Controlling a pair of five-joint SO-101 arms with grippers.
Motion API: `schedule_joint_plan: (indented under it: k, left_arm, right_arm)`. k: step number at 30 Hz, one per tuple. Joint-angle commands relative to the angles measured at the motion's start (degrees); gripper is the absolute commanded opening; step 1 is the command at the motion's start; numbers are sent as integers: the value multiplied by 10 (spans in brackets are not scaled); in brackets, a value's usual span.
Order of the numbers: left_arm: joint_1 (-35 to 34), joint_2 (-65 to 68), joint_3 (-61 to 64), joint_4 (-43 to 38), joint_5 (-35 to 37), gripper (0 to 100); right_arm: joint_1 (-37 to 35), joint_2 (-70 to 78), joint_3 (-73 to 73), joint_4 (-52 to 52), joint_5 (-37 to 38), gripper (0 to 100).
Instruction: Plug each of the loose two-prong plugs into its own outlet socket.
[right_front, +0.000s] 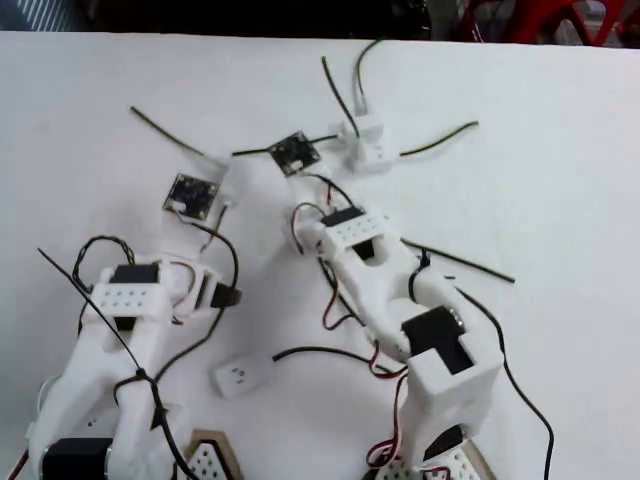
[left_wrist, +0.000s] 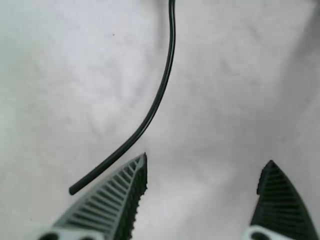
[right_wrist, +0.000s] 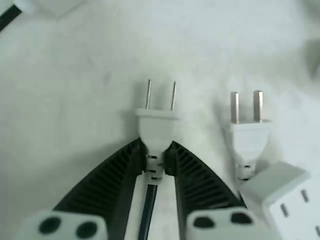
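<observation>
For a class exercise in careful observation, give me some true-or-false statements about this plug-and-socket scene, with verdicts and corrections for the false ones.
1. The jaws of the right gripper are shut on a white two-prong plug. True.
2. The jaws of the left gripper grip a black cable. False: they stand open with nothing between them, and the cable lies on the table.
3. The held plug is seated in a socket. False: both its prongs are bare, out in the open.
4. A second white plug lies beside the held one, its prongs also bare. True.
</observation>
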Motion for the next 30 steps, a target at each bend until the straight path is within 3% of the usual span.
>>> schedule_joint_plan:
  k: [1, 15, 27, 30]
  left_arm:
    - [-6, -28, -1, -11, 6, 343]
    - [-6, -28, -1, -11, 6, 343]
    - [-6, -28, -1, -11, 6, 343]
    - [-6, -28, -1, -11, 6, 343]
  right_arm:
    - [-3, -15, -32, 32, 2, 17]
    - [4, -249, -31, 197, -9, 17]
    - [86, -364, -31, 313, -433, 17]
    - [109, -364, -31, 338, -506, 17]
